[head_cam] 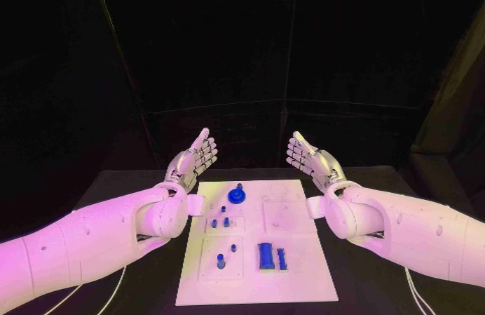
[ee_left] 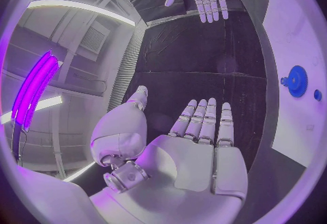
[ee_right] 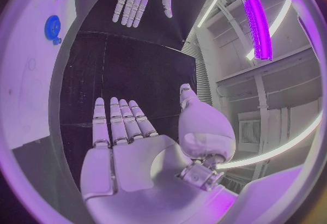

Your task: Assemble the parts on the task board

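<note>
A white task board (head_cam: pixel 258 259) lies in the middle of the black table (head_cam: pixel 121 189), carrying small blue parts: a round gear-like piece (head_cam: pixel 237 195) near its far end and a tall block (head_cam: pixel 265 255) nearer the robot. The head view shows all the parts; the wrist views catch the gear and only some of the others. Above the board's far corners, the left hand (head_cam: pixel 192 158) and right hand (head_cam: pixel 311 157) are raised, fingers extended, holding nothing, palms facing each other.

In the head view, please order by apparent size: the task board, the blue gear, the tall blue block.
1. Task board
2. Tall blue block
3. Blue gear, though it lies farther from the camera, so the last two are uncertain.
</note>
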Robot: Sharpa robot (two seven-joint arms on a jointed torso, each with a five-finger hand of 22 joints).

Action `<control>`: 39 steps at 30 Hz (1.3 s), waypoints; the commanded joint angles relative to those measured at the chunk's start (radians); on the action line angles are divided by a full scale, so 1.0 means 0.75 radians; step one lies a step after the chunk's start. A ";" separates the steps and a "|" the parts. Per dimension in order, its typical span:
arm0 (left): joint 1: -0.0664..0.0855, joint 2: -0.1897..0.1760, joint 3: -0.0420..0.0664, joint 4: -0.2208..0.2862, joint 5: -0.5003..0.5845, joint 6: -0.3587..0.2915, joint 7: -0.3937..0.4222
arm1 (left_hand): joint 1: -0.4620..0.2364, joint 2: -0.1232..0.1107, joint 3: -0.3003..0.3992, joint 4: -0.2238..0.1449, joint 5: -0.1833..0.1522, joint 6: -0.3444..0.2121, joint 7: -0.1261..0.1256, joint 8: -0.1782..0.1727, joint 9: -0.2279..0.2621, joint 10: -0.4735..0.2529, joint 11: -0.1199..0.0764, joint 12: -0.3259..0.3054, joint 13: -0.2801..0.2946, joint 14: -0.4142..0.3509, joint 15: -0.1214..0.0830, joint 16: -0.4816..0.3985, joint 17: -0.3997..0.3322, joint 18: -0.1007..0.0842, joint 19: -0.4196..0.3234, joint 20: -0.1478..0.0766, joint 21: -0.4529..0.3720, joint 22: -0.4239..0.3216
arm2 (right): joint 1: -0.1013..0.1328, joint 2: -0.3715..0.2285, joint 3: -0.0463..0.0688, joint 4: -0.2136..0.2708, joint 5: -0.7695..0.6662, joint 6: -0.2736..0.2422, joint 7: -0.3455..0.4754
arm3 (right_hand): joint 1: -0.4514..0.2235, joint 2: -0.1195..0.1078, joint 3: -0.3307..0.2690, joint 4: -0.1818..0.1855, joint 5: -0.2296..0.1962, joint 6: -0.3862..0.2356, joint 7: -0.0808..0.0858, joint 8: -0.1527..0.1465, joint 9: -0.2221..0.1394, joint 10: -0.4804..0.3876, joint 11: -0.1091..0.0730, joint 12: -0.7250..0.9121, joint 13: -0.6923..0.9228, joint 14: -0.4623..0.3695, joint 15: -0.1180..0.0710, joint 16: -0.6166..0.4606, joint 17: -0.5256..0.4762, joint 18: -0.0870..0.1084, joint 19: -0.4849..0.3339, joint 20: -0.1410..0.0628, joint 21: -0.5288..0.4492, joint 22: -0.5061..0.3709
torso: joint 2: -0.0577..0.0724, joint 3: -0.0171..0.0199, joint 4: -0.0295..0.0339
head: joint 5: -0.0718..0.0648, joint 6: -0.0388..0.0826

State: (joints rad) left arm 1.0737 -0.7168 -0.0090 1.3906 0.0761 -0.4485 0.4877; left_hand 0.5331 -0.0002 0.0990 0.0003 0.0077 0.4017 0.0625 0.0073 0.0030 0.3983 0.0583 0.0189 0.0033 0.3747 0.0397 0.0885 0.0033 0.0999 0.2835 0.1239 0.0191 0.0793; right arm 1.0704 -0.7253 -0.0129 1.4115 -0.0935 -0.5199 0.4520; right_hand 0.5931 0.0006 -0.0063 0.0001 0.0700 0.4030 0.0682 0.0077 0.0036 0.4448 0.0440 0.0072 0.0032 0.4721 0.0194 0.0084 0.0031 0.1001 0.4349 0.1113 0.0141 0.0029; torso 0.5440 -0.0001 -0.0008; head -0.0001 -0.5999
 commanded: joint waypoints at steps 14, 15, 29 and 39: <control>-0.032 -0.084 0.012 0.239 -0.101 -0.429 0.043 | -0.430 0.000 -0.132 0.000 -0.010 -0.324 -0.083 -0.010 -0.004 -0.321 -0.078 -0.025 -0.004 -0.303 -0.053 -0.118 -0.004 -0.133 -0.230 -0.165 -0.026 -0.106 | -0.027 -0.073 0.017 0.211 0.125 -0.333 0.091 | -0.482 -0.001 0.008 0.000 -0.093 -0.328 -0.091 -0.010 -0.005 -0.361 -0.059 -0.010 -0.004 -0.384 -0.026 -0.011 -0.004 -0.133 -0.353 -0.148 -0.019 -0.004 | 0.000 0.0001 0.0010 | 0.000 0.000; -0.032 -0.084 0.012 0.239 -0.101 -0.429 0.043 | -0.441 0.000 -0.132 0.000 -0.010 -0.333 -0.083 -0.010 -0.004 -0.330 -0.078 -0.025 -0.004 -0.310 -0.053 -0.118 -0.004 -0.133 -0.234 -0.165 -0.026 -0.106 | -0.027 -0.073 0.017 0.211 0.125 -0.333 0.091 | -0.494 -0.001 0.008 0.000 -0.093 -0.337 -0.091 -0.010 -0.005 -0.370 -0.059 -0.010 -0.004 -0.393 -0.026 -0.011 -0.004 -0.133 -0.361 -0.148 -0.019 -0.004 | 0.000 0.0001 0.0010 | 0.000 0.000; -0.032 -0.084 0.012 0.239 -0.101 -0.429 0.043 | -0.557 0.000 -0.132 0.000 -0.010 -0.418 -0.083 -0.010 -0.004 -0.413 -0.078 -0.025 -0.004 -0.390 -0.053 -0.118 -0.004 -0.133 -0.378 -0.165 -0.026 -0.106 | -0.027 -0.073 0.017 0.211 0.125 -0.333 0.091 | -0.618 -0.001 0.008 0.000 -0.093 -0.420 -0.091 -0.010 -0.005 -0.462 -0.059 -0.010 -0.004 -0.493 -0.026 -0.011 -0.004 -0.133 -0.453 -0.148 -0.019 -0.004 | 0.000 0.0001 0.0010 | 0.000 0.000; -0.032 -0.084 0.012 0.239 -0.101 -0.429 0.043 | -0.711 0.000 -0.132 0.000 -0.010 -0.536 -0.083 -0.010 -0.004 -0.531 -0.078 -0.025 -0.004 -0.500 -0.053 -0.118 -0.004 -0.133 -0.378 -0.165 -0.026 -0.106 | -0.027 -0.073 0.017 0.211 0.125 -0.333 0.091 | -0.791 -0.001 0.008 0.000 -0.093 -0.537 -0.091 -0.010 -0.005 -0.593 -0.059 -0.010 -0.004 -0.629 -0.026 -0.011 -0.004 -0.133 -0.580 -0.148 -0.019 -0.004 | 0.000 0.0001 0.0010 | 0.000 0.000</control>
State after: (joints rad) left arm 1.0484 -0.7799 -0.0014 1.5682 0.0144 -0.7648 0.4997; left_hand 0.0063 -0.0010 0.0057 -0.0001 0.0038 0.0053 -0.0002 0.0041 0.0008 0.0052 0.0000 0.0067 0.0015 0.0037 0.0001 0.0069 0.0012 0.0057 0.0042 -0.0011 0.0040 0.0017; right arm 1.0484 -0.7799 -0.0010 1.5676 0.0018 -0.7635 0.5061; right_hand 0.0075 -0.0001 -0.0054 -0.0008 0.0064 0.0048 -0.0003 0.0040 0.0013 0.0051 -0.0001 0.0037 0.0017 0.0036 -0.0001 0.0048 0.0014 0.0146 0.0054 -0.0003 0.0067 0.0016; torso 0.5443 0.0000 0.0001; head 0.0002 -0.5998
